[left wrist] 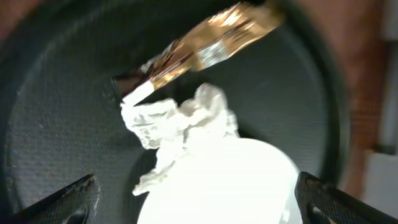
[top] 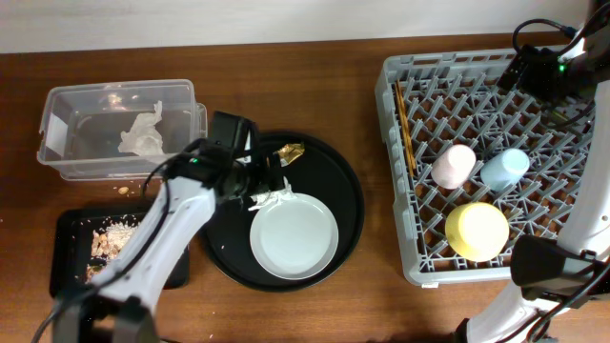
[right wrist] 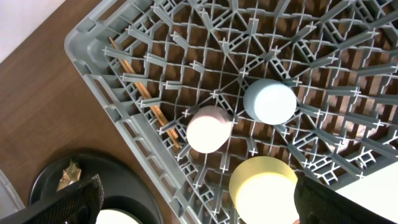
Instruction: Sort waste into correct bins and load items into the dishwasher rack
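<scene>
A crumpled white tissue (top: 272, 198) (left wrist: 180, 124) lies on the edge of the pale-grey plate (top: 294, 236) (left wrist: 217, 186). The gold-brown wrapper (top: 289, 152) (left wrist: 205, 46) lies just beyond it. My left gripper (top: 255, 181) (left wrist: 199, 208) is open and empty, low over the tissue and the plate's rim. The dishwasher rack (top: 448, 59) (right wrist: 93, 37) holds the pink cup (top: 453, 165) (right wrist: 208, 129), the light-blue cup (top: 504, 170) (right wrist: 269, 101), the yellow bowl (top: 477, 231) (right wrist: 261, 190) and the chopsticks (top: 404, 124) (right wrist: 146, 93). My right gripper (top: 532, 69) (right wrist: 196, 199) is open and empty above the rack's far right.
Plate, tissue and wrapper rest on a large round black tray (top: 348, 205) (right wrist: 43, 180). The clear tub (top: 114, 92) at the far left holds another white tissue (top: 143, 133). The shallow black tray (top: 65, 224) at the near left holds food scraps (top: 107, 243).
</scene>
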`<state>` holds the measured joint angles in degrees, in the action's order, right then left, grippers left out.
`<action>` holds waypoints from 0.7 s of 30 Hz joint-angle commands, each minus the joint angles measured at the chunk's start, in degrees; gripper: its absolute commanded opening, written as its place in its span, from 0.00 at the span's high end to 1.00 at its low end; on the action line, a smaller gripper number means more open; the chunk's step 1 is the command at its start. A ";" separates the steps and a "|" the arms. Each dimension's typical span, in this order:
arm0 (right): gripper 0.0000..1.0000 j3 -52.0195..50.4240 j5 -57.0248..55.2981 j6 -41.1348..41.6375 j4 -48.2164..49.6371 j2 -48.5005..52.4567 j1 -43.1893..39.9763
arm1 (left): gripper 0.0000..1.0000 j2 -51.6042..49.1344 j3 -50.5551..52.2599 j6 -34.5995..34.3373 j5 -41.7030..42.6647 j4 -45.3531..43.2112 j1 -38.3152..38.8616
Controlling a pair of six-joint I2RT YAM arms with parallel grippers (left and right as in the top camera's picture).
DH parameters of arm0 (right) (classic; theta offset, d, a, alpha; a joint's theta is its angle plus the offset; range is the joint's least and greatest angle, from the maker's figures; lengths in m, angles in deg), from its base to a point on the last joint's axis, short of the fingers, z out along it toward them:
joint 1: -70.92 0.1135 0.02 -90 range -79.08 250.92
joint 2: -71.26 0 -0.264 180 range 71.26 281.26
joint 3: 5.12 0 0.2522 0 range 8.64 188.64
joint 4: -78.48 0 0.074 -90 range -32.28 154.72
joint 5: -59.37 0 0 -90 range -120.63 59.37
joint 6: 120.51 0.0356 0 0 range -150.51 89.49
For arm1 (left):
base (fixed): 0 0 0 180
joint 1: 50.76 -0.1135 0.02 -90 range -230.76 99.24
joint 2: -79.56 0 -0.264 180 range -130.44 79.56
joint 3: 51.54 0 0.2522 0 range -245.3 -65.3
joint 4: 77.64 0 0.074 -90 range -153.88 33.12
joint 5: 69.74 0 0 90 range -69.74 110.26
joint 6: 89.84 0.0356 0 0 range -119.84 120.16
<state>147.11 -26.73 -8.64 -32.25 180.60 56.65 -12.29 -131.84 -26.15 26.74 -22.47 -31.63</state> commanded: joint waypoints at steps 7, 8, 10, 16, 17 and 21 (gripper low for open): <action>0.01 0.28 -0.57 -0.55 -0.33 -0.22 -0.02 | 0.21 -11.43 0.07 -8.26 -7.26 -0.81 1.97; 0.01 0.28 -0.57 -0.57 -0.33 -0.22 -0.02 | 0.24 -12.04 0.07 -9.14 -8.61 -1.14 1.97; 0.01 0.28 -0.55 -0.57 -0.33 -0.22 -0.02 | 0.30 -13.14 0.07 -9.20 -8.83 -2.25 1.92; 0.01 0.28 -0.55 -0.57 -0.33 -0.22 -0.02 | 0.67 -15.08 0.07 -10.21 -8.17 -3.43 1.92; 0.01 0.28 -0.55 -0.57 -0.33 -0.22 -0.02 | 0.76 -15.08 0.07 -10.21 -8.13 -3.43 1.92; 0.01 0.28 -0.55 -0.55 -0.33 -0.22 -0.02 | 0.99 -15.06 0.02 -10.21 -6.45 -4.00 1.92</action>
<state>147.11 -26.75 -8.71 -32.25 180.60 56.65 -26.85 -131.84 -36.25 19.42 -25.92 -29.70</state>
